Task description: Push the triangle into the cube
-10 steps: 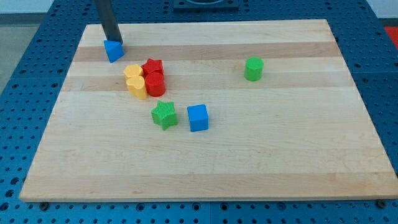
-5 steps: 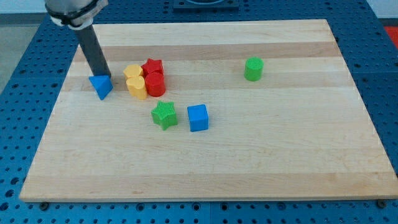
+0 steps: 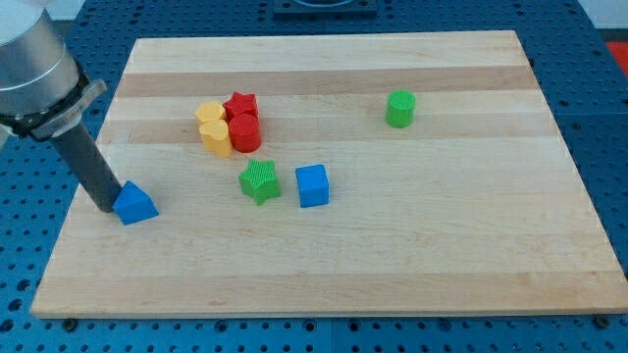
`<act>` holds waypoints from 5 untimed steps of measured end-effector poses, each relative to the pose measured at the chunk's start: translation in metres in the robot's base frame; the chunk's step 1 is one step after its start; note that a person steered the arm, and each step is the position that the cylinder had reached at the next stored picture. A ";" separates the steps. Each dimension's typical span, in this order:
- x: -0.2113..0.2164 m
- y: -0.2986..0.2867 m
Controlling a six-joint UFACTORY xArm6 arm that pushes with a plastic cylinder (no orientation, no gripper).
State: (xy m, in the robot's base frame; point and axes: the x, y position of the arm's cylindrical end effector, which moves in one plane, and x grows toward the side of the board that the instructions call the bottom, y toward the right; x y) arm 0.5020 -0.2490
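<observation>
The blue triangle lies near the board's left edge, toward the view's bottom. My tip stands right against its left side, touching it. The blue cube sits near the board's middle, well to the right of the triangle. A green star block lies between them, just left of the cube.
A cluster of two yellow blocks and two red blocks sits above the green star. A green cylinder stands at the upper right. The wooden board rests on a blue perforated table.
The tip has pushed the blue triangle from the board's upper left corner down along the left side toward the view's bottom. The other blocks have not moved.
</observation>
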 end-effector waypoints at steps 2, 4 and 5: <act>0.017 0.004; 0.004 0.016; 0.004 0.044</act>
State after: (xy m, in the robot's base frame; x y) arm 0.5055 -0.2051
